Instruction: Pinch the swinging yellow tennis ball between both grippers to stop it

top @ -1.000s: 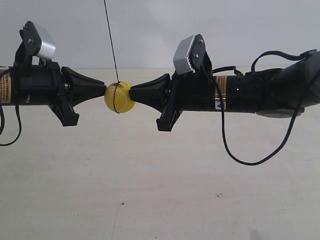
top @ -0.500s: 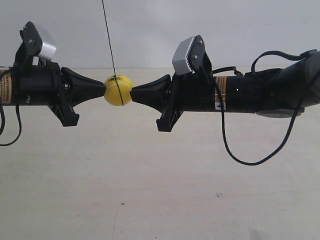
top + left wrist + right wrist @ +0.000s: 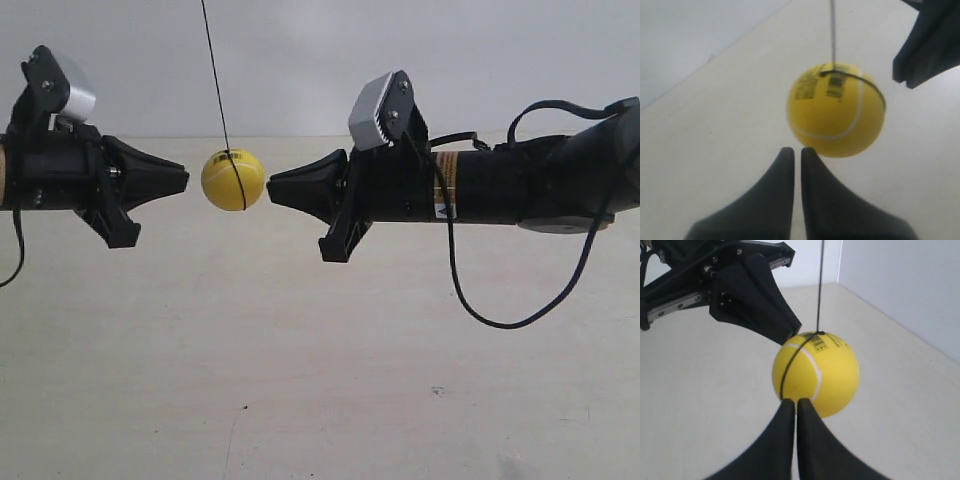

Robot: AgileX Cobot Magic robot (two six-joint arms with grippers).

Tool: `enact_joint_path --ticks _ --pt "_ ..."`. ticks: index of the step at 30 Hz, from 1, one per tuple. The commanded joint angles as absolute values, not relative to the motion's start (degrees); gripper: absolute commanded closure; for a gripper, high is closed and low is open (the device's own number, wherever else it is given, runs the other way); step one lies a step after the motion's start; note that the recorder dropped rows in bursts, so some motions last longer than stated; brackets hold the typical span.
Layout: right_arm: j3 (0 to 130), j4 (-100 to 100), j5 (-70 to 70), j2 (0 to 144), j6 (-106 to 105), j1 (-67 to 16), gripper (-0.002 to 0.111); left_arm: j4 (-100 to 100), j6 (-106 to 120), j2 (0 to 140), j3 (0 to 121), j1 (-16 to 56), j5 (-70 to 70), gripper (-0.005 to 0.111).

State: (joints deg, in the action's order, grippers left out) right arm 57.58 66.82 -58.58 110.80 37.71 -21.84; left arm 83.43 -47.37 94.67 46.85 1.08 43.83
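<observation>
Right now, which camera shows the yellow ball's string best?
The exterior view: the black string runs from the yellow tennis ball up out of frame. Both wrist views show only a short stretch above the ball and the loop around it.

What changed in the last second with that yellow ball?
The gripper at the exterior view's left drew back leftward, letting go of the yellow tennis ball, which hangs on its string, no longer pinched. The gripper at the exterior view's right barely moved; both stay shut.
</observation>
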Motion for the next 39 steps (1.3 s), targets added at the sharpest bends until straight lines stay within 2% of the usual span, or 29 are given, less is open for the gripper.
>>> enact_joint_path --ticks 1,8,14,23,26,31,36,39 --pt "57.95 70.32 -58.87 108.72 39.76 -18.33 0.108 86.01 -52.16 91.94 46.91 -3.32 45.24 0.102" --pt "57.1 83.04 -60.02 99.03 49.83 -10.73 0.108 87.19 -55.78 84.05 44.62 -8.58 47.78 0.102" --pt "51.55 81.66 -58.29 87.09 47.66 -9.14 0.108 78.3 -52.53 71.99 38.15 -9.05 44.13 0.102" --pt "44.72 73.11 -43.09 65.15 45.25 -9.14 0.108 53.1 -38.15 43.61 24.76 -9.05 31.44 0.102" --pt "40.7 67.16 -35.8 55.73 41.55 -9.14 0.108 45.57 -35.96 29.92 19.37 -9.05 29.68 0.102" --pt "30.52 52.36 -31.43 41.69 31.86 -9.14 0.108 43.28 -36.07 12.79 13.03 -9.05 26.86 0.102" --pt "22.44 51.21 -31.53 30.5 31.84 -9.14 0.108 43.17 -42.25 7.68 10.64 -9.05 25.42 0.102" --pt "21.61 51.37 -31.53 28.24 40.1 -9.14 0.108 43.29 -48.62 7.88 8.98 -7.76 25.37 0.102"
